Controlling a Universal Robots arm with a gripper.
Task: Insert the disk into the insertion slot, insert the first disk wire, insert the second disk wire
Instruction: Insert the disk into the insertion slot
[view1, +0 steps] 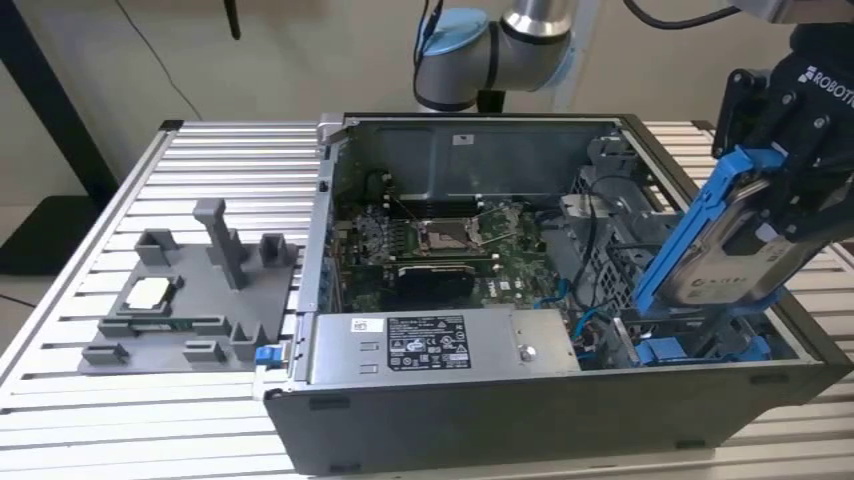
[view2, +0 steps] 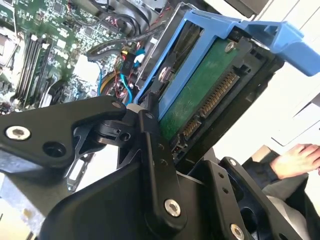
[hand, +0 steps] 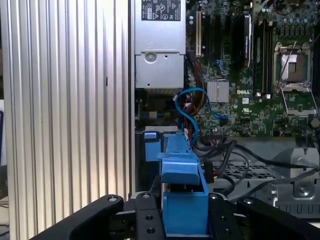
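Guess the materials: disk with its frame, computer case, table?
Disk: bright blue frame looks like matte moulded plastic; silvery metal-looking face, green circuit board on back. Computer case: probably painted sheet steel, dark grey, thin folded edges. Table: likely extruded aluminium, silvery ribbed slats.

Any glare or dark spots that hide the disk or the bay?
Exterior view: even light, the disk in the gripper reads fine, computer case interior dimmer. Second wrist view: background behind the disk blown out white. First wrist view: ribbed table bright, recess beside the disk dark.
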